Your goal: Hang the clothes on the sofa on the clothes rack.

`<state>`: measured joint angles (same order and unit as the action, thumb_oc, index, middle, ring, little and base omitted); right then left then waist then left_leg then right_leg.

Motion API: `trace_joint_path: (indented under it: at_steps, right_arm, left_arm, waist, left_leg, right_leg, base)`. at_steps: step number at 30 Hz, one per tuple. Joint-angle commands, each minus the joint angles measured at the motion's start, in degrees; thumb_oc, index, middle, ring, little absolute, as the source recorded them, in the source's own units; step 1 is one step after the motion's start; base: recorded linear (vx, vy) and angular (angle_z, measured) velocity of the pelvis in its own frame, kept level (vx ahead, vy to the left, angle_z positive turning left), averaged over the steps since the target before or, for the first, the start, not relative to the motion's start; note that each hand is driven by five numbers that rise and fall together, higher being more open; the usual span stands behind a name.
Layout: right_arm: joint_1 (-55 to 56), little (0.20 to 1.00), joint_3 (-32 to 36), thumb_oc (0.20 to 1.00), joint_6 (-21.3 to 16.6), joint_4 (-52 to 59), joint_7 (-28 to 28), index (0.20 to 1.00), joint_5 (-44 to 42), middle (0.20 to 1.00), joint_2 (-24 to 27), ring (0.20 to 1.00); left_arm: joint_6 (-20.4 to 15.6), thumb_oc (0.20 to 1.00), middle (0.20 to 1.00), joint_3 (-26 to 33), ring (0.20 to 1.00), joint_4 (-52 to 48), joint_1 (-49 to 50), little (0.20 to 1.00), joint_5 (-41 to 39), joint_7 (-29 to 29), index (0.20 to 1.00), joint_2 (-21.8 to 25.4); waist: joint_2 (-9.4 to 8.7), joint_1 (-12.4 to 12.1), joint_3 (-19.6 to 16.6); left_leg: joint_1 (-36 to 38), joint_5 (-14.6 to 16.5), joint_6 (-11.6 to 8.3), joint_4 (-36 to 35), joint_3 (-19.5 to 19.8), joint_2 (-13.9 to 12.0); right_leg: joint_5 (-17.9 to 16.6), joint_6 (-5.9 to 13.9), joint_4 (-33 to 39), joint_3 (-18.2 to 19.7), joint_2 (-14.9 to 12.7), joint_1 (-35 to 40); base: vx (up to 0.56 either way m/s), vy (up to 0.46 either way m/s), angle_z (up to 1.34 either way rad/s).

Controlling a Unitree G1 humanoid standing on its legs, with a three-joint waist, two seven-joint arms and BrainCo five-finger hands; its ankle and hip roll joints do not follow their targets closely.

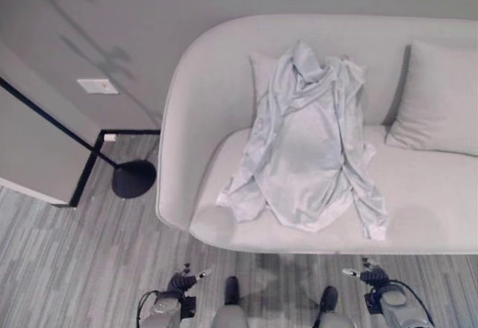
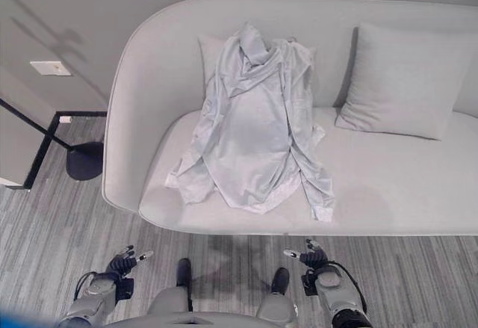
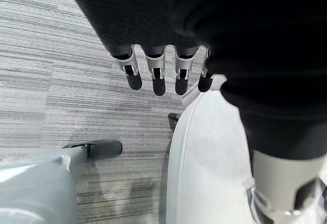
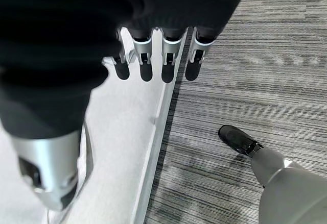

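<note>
The left eye view shows a pale blue shirt (image 1: 310,145) lying spread on the light grey sofa (image 1: 202,130). Its collar end leans up against the sofa back, on a small cushion (image 1: 261,74). Its bottom hem lies on the seat, close to the front edge. So the shirt's long way runs from the sofa back toward the robot. One sleeve trails down on the robot's right, with its cuff near the seat's front edge. The other side bunches up on the robot's left.

A bigger cushion (image 1: 441,96) leans on the sofa back, off to the right of the shirt and apart from it.

Both hands hang low, in front of the sofa and well apart from the shirt. The left hand (image 1: 181,281) and the right hand (image 1: 371,275) each hold nothing. In the wrist views, the fingers of the left hand (image 3: 156,73) and of the right hand (image 4: 153,63) are straight and loose, side by side. The shirt lies ahead of both hands and between them. The right hand looks a bit nearer, because the sleeve cuff is on its side. I think both hands need to come up and forward to reach it.

On the grey floor (image 1: 75,268) to the left stands a dark round lamp base (image 1: 134,178). I cannot tell where the clothes rack is.
</note>
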<state>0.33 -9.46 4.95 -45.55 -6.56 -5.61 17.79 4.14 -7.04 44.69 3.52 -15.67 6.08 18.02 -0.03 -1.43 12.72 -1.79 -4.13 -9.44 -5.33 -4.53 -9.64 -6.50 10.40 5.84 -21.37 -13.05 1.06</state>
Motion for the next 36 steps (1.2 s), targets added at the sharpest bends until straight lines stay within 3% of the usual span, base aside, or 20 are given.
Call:
trace_joint_path:
  at_steps: [1, 14, 16, 17, 18, 21, 23, 24, 25, 27, 31, 33, 34, 36]
  right_arm:
    - [-1.1, 1.000, 0.2, 1.000, -0.5, 0.9, 0.0, 1.000, -0.7, 1.000, 2.3, 1.000]
    - [-2.5, 1.000, -0.9, 1.000, 0.0, 0.9, 0.6, 1.000, 0.2, 1.000, 2.2, 1.000]
    - [-2.9, 1.000, -0.2, 1.000, 0.1, 2.3, 0.4, 1.000, 0.1, 1.000, 2.3, 1.000]
    - [-3.0, 1.000, 0.3, 1.000, 0.1, 3.0, 0.4, 1.000, 0.0, 1.000, 2.4, 1.000]
    - [-3.0, 1.000, 0.3, 1.000, 0.1, 3.0, 0.4, 1.000, 0.0, 1.000, 2.4, 1.000]
    - [-2.6, 1.000, 1.5, 1.000, -0.3, 5.6, 0.3, 1.000, -0.1, 1.000, 3.1, 1.000]
    - [-2.2, 1.000, 2.1, 1.000, -0.7, 7.0, 0.0, 1.000, -0.3, 1.000, 3.2, 1.000]
    - [-2.0, 1.000, 2.4, 1.000, -0.9, 7.5, -0.1, 1.000, -0.3, 1.000, 3.4, 1.000]
    - [-2.3, 1.000, 2.7, 1.000, -1.1, 8.2, -0.3, 1.000, -0.2, 1.000, 4.2, 1.000]
    - [-2.7, 1.000, 2.8, 1.000, -1.3, 8.4, -0.6, 1.000, -0.1, 1.000, 4.5, 1.000]
    - [-2.3, 1.000, 2.6, 1.000, -1.7, 8.5, -0.4, 1.000, 0.1, 1.000, 4.6, 1.000]
    - [-1.2, 1.000, 2.6, 1.000, -1.9, 8.8, 0.1, 1.000, 0.3, 1.000, 5.1, 1.000]
    - [-1.2, 1.000, 2.6, 1.000, -1.9, 8.8, 0.1, 1.000, 0.3, 1.000, 5.1, 1.000]
    - [-0.7, 1.000, 1.9, 1.000, -2.0, 8.8, 0.5, 1.000, 0.2, 1.000, 5.5, 1.000]
  left_arm:
    - [-1.4, 1.000, 1.000, -2.2, 1.000, 2.7, -1.9, 1.000, -0.2, 0.1, 1.000, -0.2]
    - [-1.0, 1.000, 1.000, -1.3, 1.000, 4.1, -0.7, 1.000, 0.0, 0.0, 1.000, 0.0]
    - [-0.9, 1.000, 1.000, -1.0, 1.000, 3.0, -0.1, 1.000, 0.1, -0.1, 1.000, 0.8]
    - [-0.9, 1.000, 1.000, -0.7, 1.000, 2.2, 0.2, 1.000, 0.2, -0.2, 1.000, 0.9]
    - [-0.9, 1.000, 1.000, -0.7, 1.000, 2.2, 0.2, 1.000, 0.2, -0.2, 1.000, 0.9]
    - [-0.9, 1.000, 1.000, -0.8, 1.000, 0.2, 0.6, 1.000, 0.8, -0.5, 1.000, 1.7]
    - [-0.9, 1.000, 1.000, -0.8, 1.000, -0.7, 0.4, 1.000, 1.3, -0.7, 1.000, 2.1]
    - [-1.3, 1.000, 1.000, -0.5, 1.000, -1.6, 0.0, 1.000, 1.2, -0.6, 1.000, 2.2]
    - [-1.9, 1.000, 1.000, -0.7, 1.000, -2.0, -0.6, 1.000, 0.9, -0.3, 1.000, 2.3]
    - [-2.2, 1.000, 1.000, -0.8, 1.000, -2.4, -1.0, 1.000, 0.9, -0.2, 1.000, 2.4]
    - [-2.3, 1.000, 1.000, -0.9, 1.000, -2.5, -1.3, 1.000, 1.9, -0.4, 1.000, 2.3]
    - [-2.5, 1.000, 1.000, -0.6, 1.000, -2.6, -0.9, 1.000, 1.0, 0.0, 1.000, 1.7]
    - [-2.5, 1.000, 1.000, -0.6, 1.000, -2.6, -0.9, 1.000, 1.0, 0.0, 1.000, 1.7]
    - [-2.5, 1.000, 1.000, -0.7, 1.000, -2.1, -0.3, 1.000, 0.7, -0.1, 1.000, 1.0]
  waist:
    - [0.85, -0.5, -0.6]
    - [-0.37, -2.1, -0.9]
    - [0.03, -2.4, 0.1]
    - [0.15, -2.2, 0.6]
    - [0.11, -2.2, 0.6]
    - [0.81, -1.3, 2.4]
    - [1.30, -1.0, 3.1]
    - [1.01, -0.8, 3.1]
    - [0.69, -0.5, 3.4]
    - [0.51, 0.2, 3.8]
    - [-0.32, 0.8, 3.4]
    - [-0.53, 1.1, 2.1]
    - [-0.52, 1.1, 2.1]
    - [-0.06, 1.1, 0.8]
  left_leg:
    - [0.2, 2.0, 3.69, 0.3, -0.3, 4.4]
    - [2.3, 4.5, 5.58, 0.3, 0.3, 5.7]
    - [3.0, 5.5, 7.19, 0.3, 0.2, 6.9]
    - [3.6, 6.0, 7.78, 0.3, 0.2, 7.5]
    - [3.6, 6.0, 7.81, 0.3, 0.1, 7.6]
    - [5.0, 7.0, 9.57, 0.7, 0.3, 8.6]
    - [5.9, 7.6, 9.62, 0.4, 0.6, 8.2]
    - [6.7, 8.3, 8.99, 0.3, 1.0, 8.1]
    - [7.0, 9.0, 8.03, 0.3, 1.8, 7.9]
    - [7.7, 9.7, 7.25, 0.3, 2.3, 7.4]
    - [8.5, 10.5, 6.09, 0.3, 3.2, 7.0]
    - [8.8, 10.2, 4.64, 0.3, 4.1, 4.5]
    - [8.8, 10.2, 4.63, 0.3, 4.1, 4.5]
    - [8.7, 9.0, 3.02, 0.3, 4.6, 1.4]
  right_leg:
    - [3.7, 1.08, -0.8, 1.6, 2.5, 1.2]
    - [3.2, 2.46, -4.2, 2.2, 0.3, 0.8]
    - [3.6, 3.26, -11.6, 3.5, -2.0, -2.4]
    - [2.1, 3.66, -14.5, 4.3, -3.1, -3.7]
    - [2.2, 3.69, -14.7, 4.4, -3.2, -3.9]
    - [-1.4, 3.71, -24.7, 7.0, -4.7, -7.9]
    - [-1.4, 3.41, -27.8, 8.3, -4.5, -10.8]
    - [-0.3, 3.03, -23.2, 7.5, -4.5, -11.4]
    - [-0.4, 3.09, -13.5, 5.7, -3.9, -10.9]
    - [-3.0, 4.13, -5.9, 5.9, -3.1, -12.7]
    - [-4.9, 4.60, -1.4, 7.6, -2.1, -11.8]
    - [-4.9, 4.26, -1.7, 6.2, -1.1, -10.2]
    - [-4.9, 4.26, -1.7, 6.2, -1.1, -10.2]
    - [-3.3, 3.30, -1.1, 3.9, 0.8, -8.5]
  base:
    - [0.04, 0.042, 0.00]
    - [0.04, 0.063, -0.04]
    - [0.02, 0.229, -0.08]
    - [0.01, 0.209, -0.11]
    - [0.02, 0.132, -0.23]
    - [0.04, 0.173, -0.31]
    - [0.13, 0.084, 0.03]
    - [0.30, -0.118, 0.01]
    - [0.32, -0.188, -0.04]
    - [0.25, -0.197, 0.16]
    - [0.19, -0.178, 0.33]
    - [0.21, -0.264, 0.17]
    - [0.15, -0.199, 0.45]
    - [0.21, -0.304, 0.21]
